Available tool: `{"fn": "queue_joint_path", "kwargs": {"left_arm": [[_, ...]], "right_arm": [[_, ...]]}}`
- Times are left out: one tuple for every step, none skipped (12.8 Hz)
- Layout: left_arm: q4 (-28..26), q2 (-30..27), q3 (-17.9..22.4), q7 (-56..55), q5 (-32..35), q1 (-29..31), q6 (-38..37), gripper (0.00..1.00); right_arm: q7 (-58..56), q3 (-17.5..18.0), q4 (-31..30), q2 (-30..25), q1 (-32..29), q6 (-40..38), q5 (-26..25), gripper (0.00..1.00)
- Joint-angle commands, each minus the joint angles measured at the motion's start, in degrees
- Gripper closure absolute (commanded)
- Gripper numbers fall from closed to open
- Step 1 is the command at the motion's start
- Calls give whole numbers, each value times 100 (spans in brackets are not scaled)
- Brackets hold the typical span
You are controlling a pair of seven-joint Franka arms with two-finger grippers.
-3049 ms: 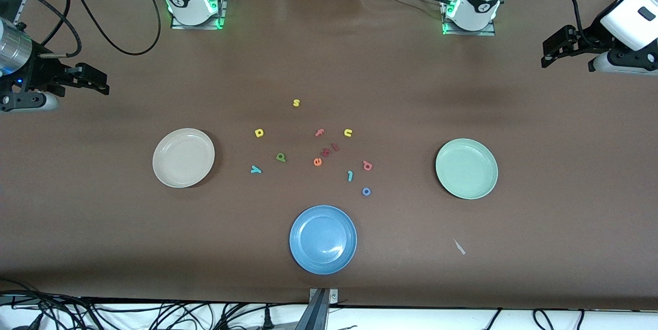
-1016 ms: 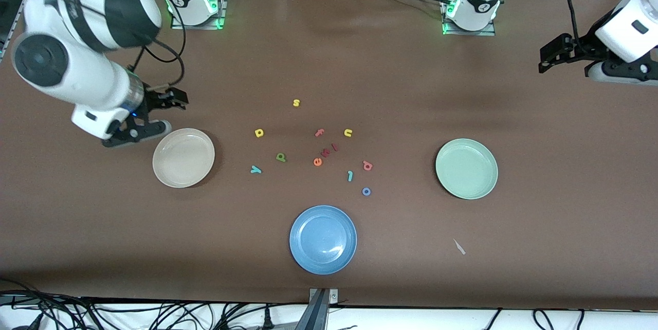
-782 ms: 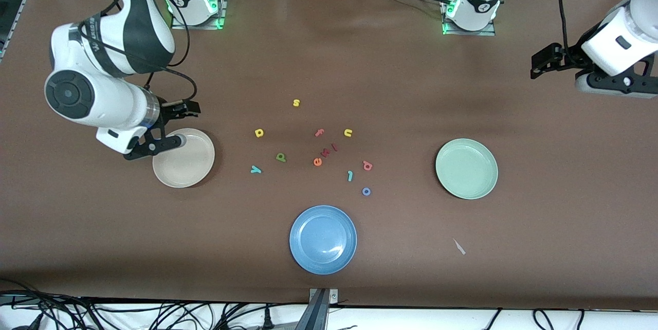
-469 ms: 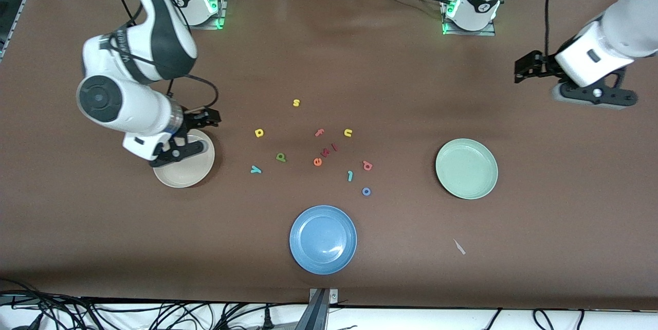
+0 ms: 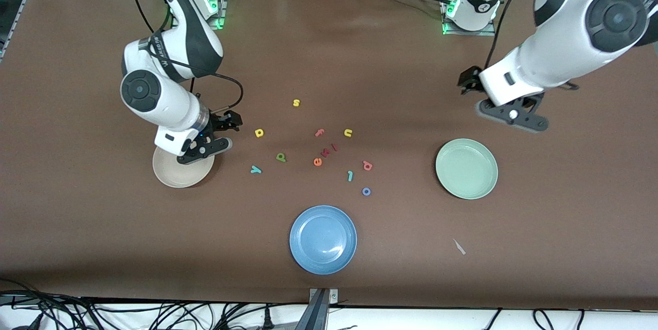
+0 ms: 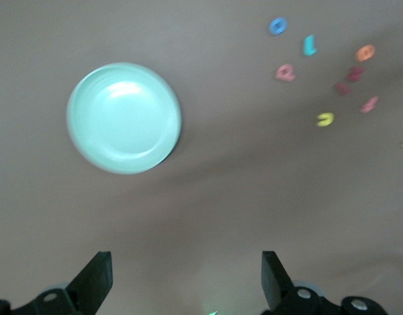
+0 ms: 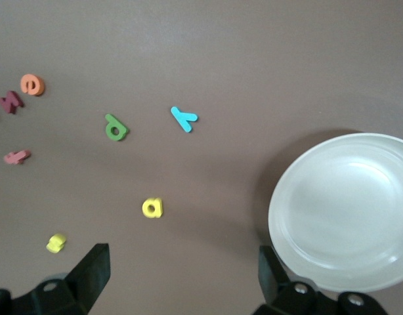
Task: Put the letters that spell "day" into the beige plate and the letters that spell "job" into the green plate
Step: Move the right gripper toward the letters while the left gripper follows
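Two empty grippers hovering, jaws spread wide, no letter sorted yet.
Right gripper [image 5: 224,132] is hanging beside the beige plate [image 5: 175,176], left gripper [image 5: 486,97] near the green plate [image 5: 467,168]; crowded letters are risking a wrong pick, yellow a [image 5: 259,133] versus yellow u [image 5: 348,133].

Blue plate [image 5: 323,239] nearest camera; yellow "s" [image 5: 296,103] farthest (orange "e" [image 5: 317,162] mid-cluster).

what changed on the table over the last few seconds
Both arms swung in from the table's ends. The right gripper now hangs over the beige plate's edge, beside the yellow letter. The left gripper now hangs over bare table next to the green plate. Both are open and empty. Letters, the blue plate and both other plates have not moved.
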Motion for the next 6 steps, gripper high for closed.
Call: {"fn": "queue_joint_path", "kwargs": {"left_arm": [[396, 496, 6, 87, -330, -3, 354, 0], [396, 593, 6, 0, -296, -20, 408, 0], [396, 681, 14, -1, -269, -107, 417, 0], [396, 795, 32, -10, -278, -100, 557, 0], [387, 857, 32, -27, -278, -91, 967, 0], [361, 927, 32, -210, -278, -82, 1215, 0]], "right_arm": [[10, 174, -1160, -508, -38, 849, 25, 0], [-7, 174, -1152, -429, -38, 814, 25, 0], [-42, 174, -1082, -332, -3, 718, 16, 0], [-51, 174, -959, -218, 58, 543, -45, 0], [-86, 174, -802, -78, 111, 315, -219, 0], [-113, 174, -635, -7, 138, 182, -508, 0]]}}
